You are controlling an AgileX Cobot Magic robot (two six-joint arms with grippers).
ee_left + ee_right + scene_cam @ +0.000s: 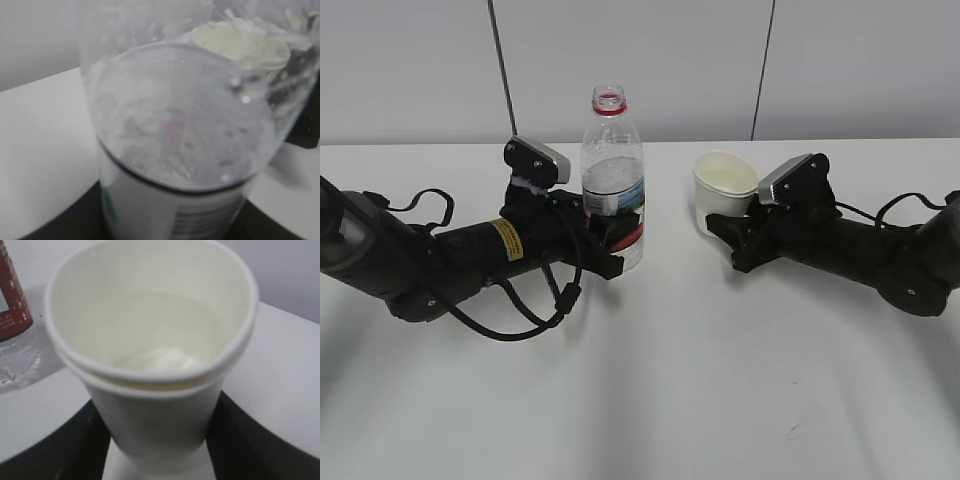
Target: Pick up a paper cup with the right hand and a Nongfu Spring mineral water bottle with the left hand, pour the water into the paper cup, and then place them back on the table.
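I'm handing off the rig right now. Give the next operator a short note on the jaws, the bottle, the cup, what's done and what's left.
Left gripper: jaws around the Nongfu Spring bottle, upright on the table, partly full.
Right gripper: jaws around the paper cup, tilted, beside the bottle.
Done: the cup seems to hold some water, so the pour looks made.
Left: confirm both rest on the table, open both jaws, back off.

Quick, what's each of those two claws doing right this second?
Left gripper: closed around the water bottle, which stands upright on the table.
Right gripper: closed around the paper cup, still tilted.
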